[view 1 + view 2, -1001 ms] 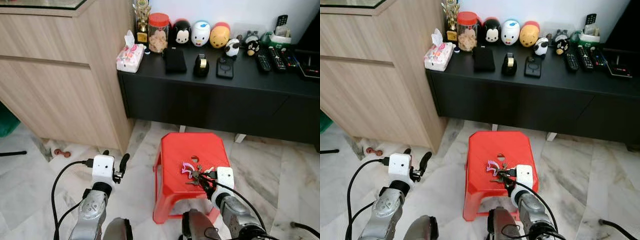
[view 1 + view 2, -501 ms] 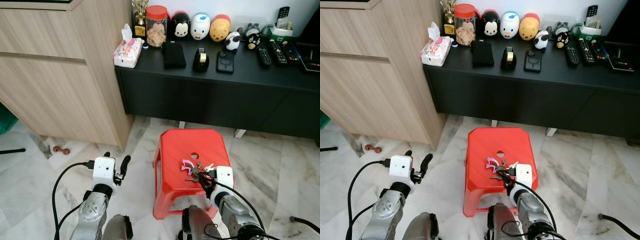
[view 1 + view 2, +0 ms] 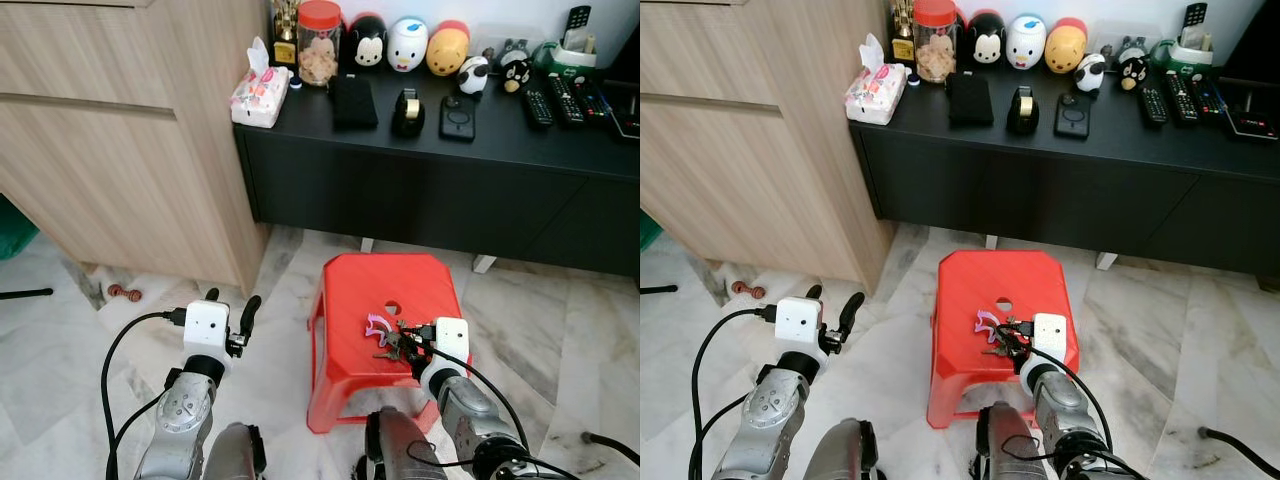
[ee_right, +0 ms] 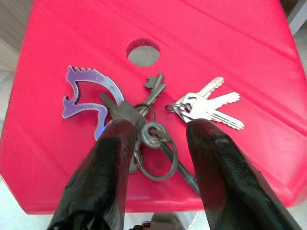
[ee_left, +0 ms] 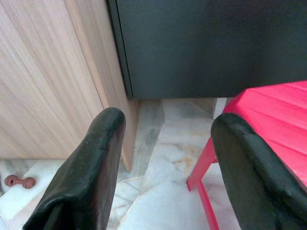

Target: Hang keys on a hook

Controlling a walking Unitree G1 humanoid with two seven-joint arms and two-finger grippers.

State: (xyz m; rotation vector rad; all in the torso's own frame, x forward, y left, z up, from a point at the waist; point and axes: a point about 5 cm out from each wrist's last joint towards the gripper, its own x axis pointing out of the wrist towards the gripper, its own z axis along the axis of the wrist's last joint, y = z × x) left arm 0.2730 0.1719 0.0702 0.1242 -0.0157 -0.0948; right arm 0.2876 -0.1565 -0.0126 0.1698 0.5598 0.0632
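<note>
Right gripper (image 4: 156, 143) sits low over the near part of the red stool (image 3: 350, 300), fingers spread apart, straddling the key rings. Keys (image 4: 153, 129) lie flat on the stool top, near its round hole, with a purple horse-shaped tag (image 4: 84, 98) on their left. Left gripper (image 3: 232, 318) hangs over the marble floor (image 3: 60, 330) left of the stool, fingers apart, holding nothing. Farther back: wooden cabinet (image 3: 120, 130) on the left, black sideboard (image 3: 440, 180) beyond, carrying a tissue pack (image 3: 258, 97).
</note>
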